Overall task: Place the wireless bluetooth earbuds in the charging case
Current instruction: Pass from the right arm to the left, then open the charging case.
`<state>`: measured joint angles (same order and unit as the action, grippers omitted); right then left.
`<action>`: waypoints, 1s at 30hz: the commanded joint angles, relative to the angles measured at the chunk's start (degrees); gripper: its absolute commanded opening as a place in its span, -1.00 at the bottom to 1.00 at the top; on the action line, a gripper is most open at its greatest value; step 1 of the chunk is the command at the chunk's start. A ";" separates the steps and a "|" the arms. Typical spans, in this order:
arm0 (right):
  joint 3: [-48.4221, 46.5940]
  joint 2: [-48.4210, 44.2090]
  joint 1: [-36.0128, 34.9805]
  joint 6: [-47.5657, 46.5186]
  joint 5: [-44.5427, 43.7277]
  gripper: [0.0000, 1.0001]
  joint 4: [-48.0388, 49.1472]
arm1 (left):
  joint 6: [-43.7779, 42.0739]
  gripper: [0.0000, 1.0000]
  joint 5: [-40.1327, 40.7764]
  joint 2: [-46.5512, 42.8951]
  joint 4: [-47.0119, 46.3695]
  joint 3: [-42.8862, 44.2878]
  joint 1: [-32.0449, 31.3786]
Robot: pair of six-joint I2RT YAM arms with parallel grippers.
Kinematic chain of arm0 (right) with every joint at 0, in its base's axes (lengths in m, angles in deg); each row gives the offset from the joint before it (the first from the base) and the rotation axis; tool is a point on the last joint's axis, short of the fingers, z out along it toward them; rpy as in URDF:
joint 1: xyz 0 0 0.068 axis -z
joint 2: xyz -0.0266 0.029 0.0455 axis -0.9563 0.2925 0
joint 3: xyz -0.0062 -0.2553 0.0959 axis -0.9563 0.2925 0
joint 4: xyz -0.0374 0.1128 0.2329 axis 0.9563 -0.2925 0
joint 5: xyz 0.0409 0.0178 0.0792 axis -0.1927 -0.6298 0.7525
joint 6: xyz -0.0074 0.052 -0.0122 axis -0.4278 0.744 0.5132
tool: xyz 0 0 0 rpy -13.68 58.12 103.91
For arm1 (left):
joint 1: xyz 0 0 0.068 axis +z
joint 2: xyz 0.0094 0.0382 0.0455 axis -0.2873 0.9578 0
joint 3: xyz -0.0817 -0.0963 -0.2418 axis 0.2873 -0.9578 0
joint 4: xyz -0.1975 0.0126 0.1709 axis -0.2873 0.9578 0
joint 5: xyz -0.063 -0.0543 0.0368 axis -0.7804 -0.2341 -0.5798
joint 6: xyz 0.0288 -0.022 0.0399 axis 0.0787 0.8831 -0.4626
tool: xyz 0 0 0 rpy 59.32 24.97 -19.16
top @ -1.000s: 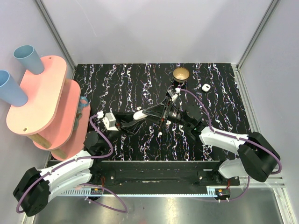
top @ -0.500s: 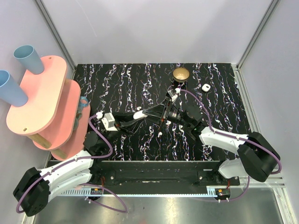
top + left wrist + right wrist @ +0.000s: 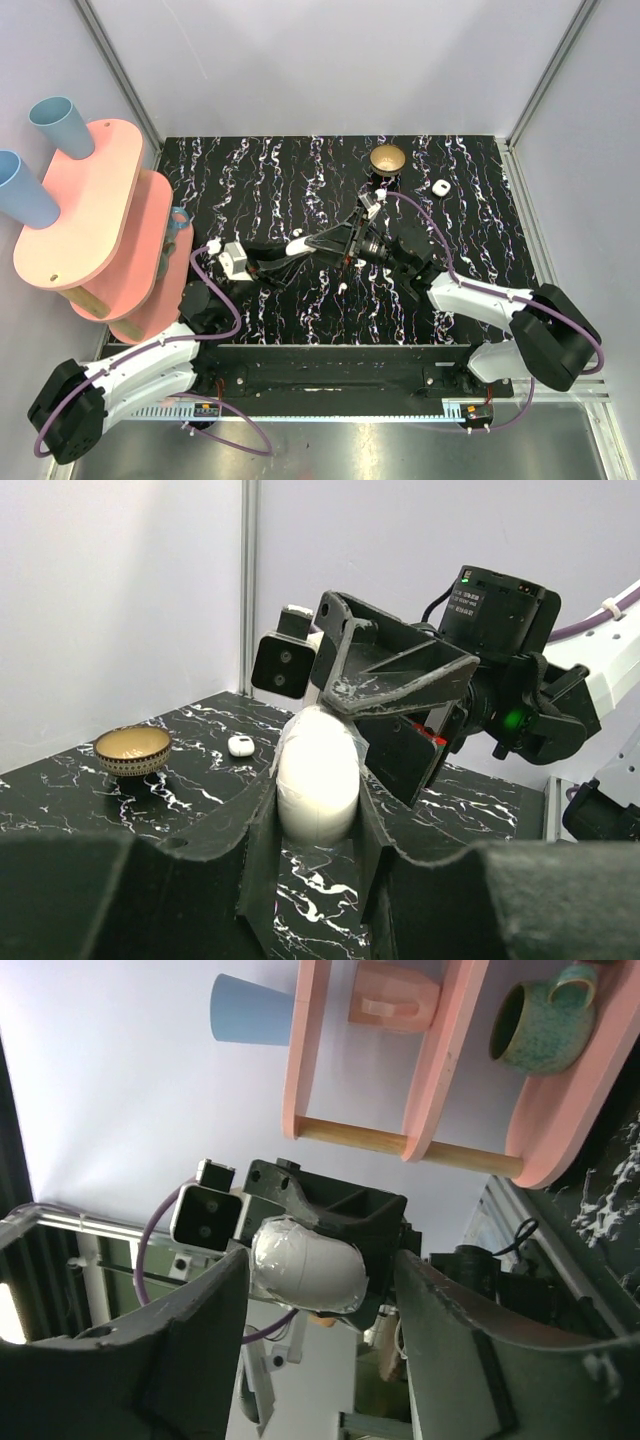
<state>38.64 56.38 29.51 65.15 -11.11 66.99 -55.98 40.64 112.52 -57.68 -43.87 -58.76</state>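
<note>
Two arms meeting over the middle of the black, white-veined marble-pattern bench [image 3: 250, 170]. The left gripper [image 3: 318, 815] is clamped on the small white rounded plastic charging case [image 3: 318, 775], one finger pressed to each side, and holds it clear of the bench surface. The case's rounded end projects beyond the fingertips. The right gripper [image 3: 320, 1280] faces it end-on with its jaws spread. In the right wrist view its two fingers [image 3: 200, 1330] stand either side of the case with a visible gap on each side. One small white rounded-square box lies on the bench near the far right corner. It is just beside the round gold dish on a black base [image 3: 388, 158] and well apart from both grippers.
</note>
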 commanded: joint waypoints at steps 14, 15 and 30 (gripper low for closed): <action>-17.57 -19.84 -0.02 -49.23 -4.69 0.68 -52.16 | -0.38 -1.00 0.98 -13.04 -3.83 -5.80 -0.21; -18.28 -18.88 -0.02 -50.02 -3.72 0.68 -52.95 | 0.14 -1.00 0.70 -12.34 -4.89 -5.89 -0.21; -24.44 -13.95 -5.73 -58.20 -10.39 0.66 -62.90 | 1.90 -1.00 -6.06 -7.06 -6.83 -2.82 -0.21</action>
<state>16.98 42.54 24.26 9.05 -19.81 3.93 -54.58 37.87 105.37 -59.95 -49.45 -58.76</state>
